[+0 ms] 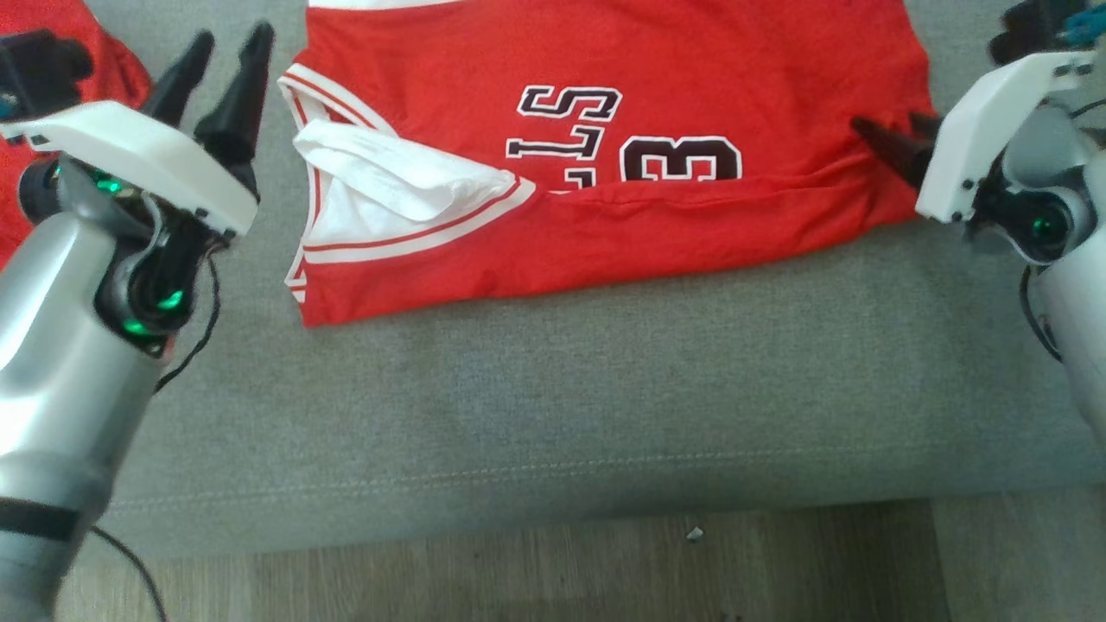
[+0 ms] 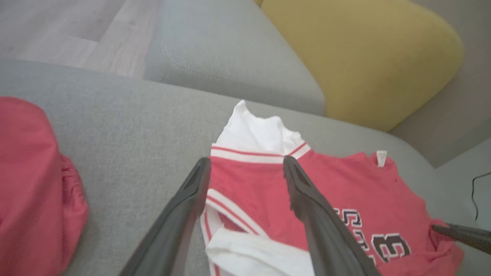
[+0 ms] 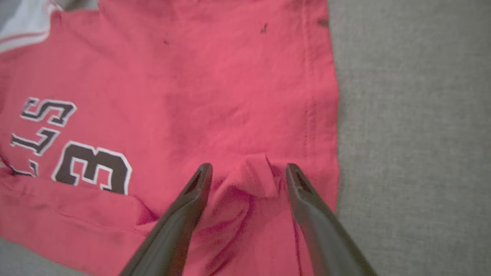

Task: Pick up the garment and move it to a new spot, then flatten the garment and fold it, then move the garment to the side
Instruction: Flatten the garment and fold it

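The garment (image 1: 605,207), a red jersey with white trim and black lettering, lies on the grey sofa seat (image 1: 553,389). Its near edge is folded up over the number. My left gripper (image 1: 233,39) is open just off the garment's left edge, beside the white-trimmed armhole. In the left wrist view its fingers (image 2: 245,161) straddle the trimmed edge of the garment (image 2: 345,184) from above, holding nothing. My right gripper (image 1: 886,121) is open at the garment's right edge. In the right wrist view a small raised pucker of the garment (image 3: 230,96) stands between the spread fingers (image 3: 248,166), unclamped.
Another red cloth (image 1: 52,86) lies bunched at the far left of the seat (image 2: 30,184). A yellow cushion (image 2: 364,57) and a grey cushion (image 2: 230,57) stand behind the garment. The sofa's front edge and wooden floor (image 1: 553,561) are near me.
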